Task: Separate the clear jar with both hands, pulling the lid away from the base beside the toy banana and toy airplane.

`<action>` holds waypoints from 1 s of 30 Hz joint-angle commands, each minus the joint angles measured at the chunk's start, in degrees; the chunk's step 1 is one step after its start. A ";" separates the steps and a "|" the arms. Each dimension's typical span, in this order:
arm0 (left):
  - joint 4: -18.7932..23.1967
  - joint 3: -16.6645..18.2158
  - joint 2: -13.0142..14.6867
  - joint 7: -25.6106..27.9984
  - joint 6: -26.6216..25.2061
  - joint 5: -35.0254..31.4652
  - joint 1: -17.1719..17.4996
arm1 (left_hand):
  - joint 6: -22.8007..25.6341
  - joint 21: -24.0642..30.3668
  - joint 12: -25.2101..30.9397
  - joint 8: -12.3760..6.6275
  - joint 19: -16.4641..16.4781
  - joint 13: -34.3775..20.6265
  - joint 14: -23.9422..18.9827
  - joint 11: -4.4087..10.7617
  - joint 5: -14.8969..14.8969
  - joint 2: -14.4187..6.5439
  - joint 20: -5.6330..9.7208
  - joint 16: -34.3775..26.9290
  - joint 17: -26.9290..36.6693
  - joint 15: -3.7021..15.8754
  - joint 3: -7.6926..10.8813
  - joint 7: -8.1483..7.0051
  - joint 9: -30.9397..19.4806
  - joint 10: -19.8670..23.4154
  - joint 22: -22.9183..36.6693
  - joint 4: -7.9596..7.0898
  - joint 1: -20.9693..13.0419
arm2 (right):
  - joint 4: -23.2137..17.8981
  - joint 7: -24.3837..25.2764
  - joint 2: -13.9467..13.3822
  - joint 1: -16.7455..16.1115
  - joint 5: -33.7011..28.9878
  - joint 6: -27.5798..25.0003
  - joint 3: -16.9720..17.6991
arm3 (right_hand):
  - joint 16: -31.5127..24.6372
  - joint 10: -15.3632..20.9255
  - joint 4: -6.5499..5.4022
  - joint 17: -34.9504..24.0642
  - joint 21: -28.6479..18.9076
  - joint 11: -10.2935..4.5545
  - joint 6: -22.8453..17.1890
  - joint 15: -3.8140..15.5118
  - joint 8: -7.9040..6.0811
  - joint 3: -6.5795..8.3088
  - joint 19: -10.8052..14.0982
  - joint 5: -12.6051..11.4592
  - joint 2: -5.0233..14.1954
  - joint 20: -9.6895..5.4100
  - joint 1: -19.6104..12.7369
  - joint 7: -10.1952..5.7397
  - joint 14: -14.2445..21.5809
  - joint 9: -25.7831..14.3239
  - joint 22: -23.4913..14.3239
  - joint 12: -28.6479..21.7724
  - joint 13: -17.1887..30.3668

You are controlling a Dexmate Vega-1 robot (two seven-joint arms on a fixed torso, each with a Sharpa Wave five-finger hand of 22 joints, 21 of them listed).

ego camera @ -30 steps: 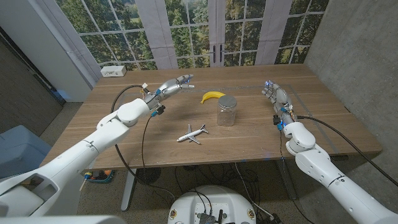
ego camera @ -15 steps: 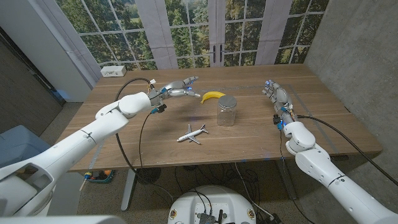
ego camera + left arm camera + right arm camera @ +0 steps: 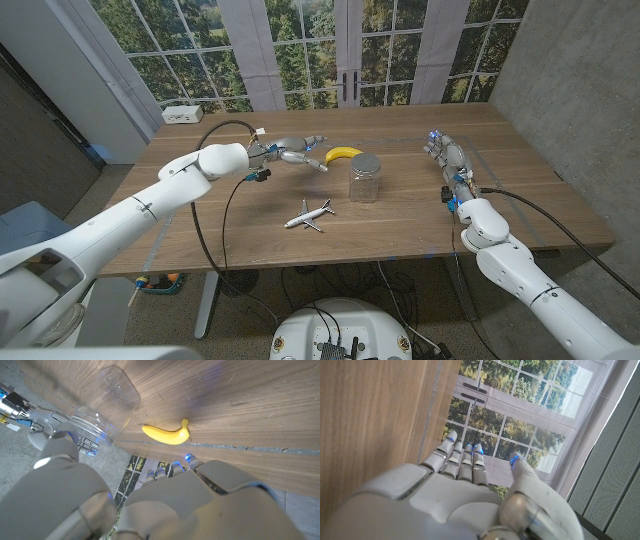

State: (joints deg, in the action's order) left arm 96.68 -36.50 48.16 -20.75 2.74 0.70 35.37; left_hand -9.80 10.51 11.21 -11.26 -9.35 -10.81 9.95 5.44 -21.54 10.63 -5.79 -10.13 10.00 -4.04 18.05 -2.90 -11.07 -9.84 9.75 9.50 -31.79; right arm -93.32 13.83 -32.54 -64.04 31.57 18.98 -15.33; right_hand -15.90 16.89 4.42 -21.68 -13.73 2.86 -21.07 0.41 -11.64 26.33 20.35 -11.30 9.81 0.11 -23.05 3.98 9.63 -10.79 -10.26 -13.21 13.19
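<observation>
Here, one jar (image 3: pixel 365 178), one banana (image 3: pixel 342 154) (yellow), one airplane (image 3: pixel 310 214).

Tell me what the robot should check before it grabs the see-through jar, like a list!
1. Clear plastic jar with silver lid upright: ok.
2. Lid on the base: ok.
3. Left hand empty, fingers apart: ok.
4. Right hand empty: ok, but far from the jar.
5. Yellow toy banana out of the left hand's way: not ok, it lies between that hand and the jar.
6. White toy airplane clear of the jar: ok.
</observation>
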 commanded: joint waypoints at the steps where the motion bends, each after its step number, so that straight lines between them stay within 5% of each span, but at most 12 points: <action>1: -3.89 -1.38 -2.02 -1.53 3.87 0.25 -0.71 | -8.69 0.86 1.00 -1.20 1.77 -0.29 5.97 1.26 -0.71 -0.22 0.68 -0.77 0.09 1.47 -1.26 -0.87 -0.35 -7.00 0.19 -0.01 -1.49 | -1.85 1.14 -0.51 -1.70 -0.66 -0.05 0.67 | -0.32 0.70 -0.11 -0.18 -0.04 0.35 -0.61 -0.42 0.01 -0.20 0.54 0.04 -0.04 0.15 1.02 0.22 0.13 -0.24 -0.24 0.19 0.33; 22: -12.16 -2.82 -6.64 -1.73 10.70 3.22 -0.47 | -5.50 1.51 2.05 -2.42 6.01 -0.34 1.69 2.39 -1.24 -0.54 1.89 -1.27 0.00 4.10 -4.01 -2.17 -0.51 -2.75 0.12 -0.19 -4.11 | -4.39 2.33 -1.30 -3.18 -1.62 -1.18 1.43 | -0.23 0.90 0.04 -0.28 0.19 0.34 -0.71 -0.39 0.06 -0.40 0.56 0.05 -0.01 0.15 1.52 0.30 0.01 -0.24 -0.24 0.20 0.38; 30: -15.18 -3.10 -8.43 -1.19 12.58 4.38 -0.40 | -1.16 1.94 3.21 -4.54 10.27 -0.39 -2.42 3.97 0.13 -1.44 4.02 -1.49 -0.04 7.22 -5.38 -3.54 -0.58 3.10 0.16 -0.20 -7.25 | -4.95 2.63 -1.39 -3.69 -1.80 -1.35 1.68 | -0.21 1.03 0.12 -0.25 0.20 0.45 -0.79 -0.63 0.05 -0.45 0.68 0.05 -0.05 0.36 1.62 0.45 0.07 -0.24 -0.23 0.18 0.39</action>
State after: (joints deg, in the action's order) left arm 85.70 -39.05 42.13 -22.53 12.64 3.78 34.84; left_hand -9.83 12.09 13.99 -15.26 -0.15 -11.08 8.24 9.22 -21.82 9.46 -1.93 -11.27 9.87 1.99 13.13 -5.75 -11.34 -7.85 9.74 9.28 -38.07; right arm -97.32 15.90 -33.69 -67.00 30.12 18.02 -14.03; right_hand -15.91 17.30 4.67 -21.67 -13.72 3.27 -21.49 0.20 -11.64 26.09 20.56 -11.30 9.82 0.32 -21.87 4.39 9.41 -10.78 -10.25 -13.21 13.45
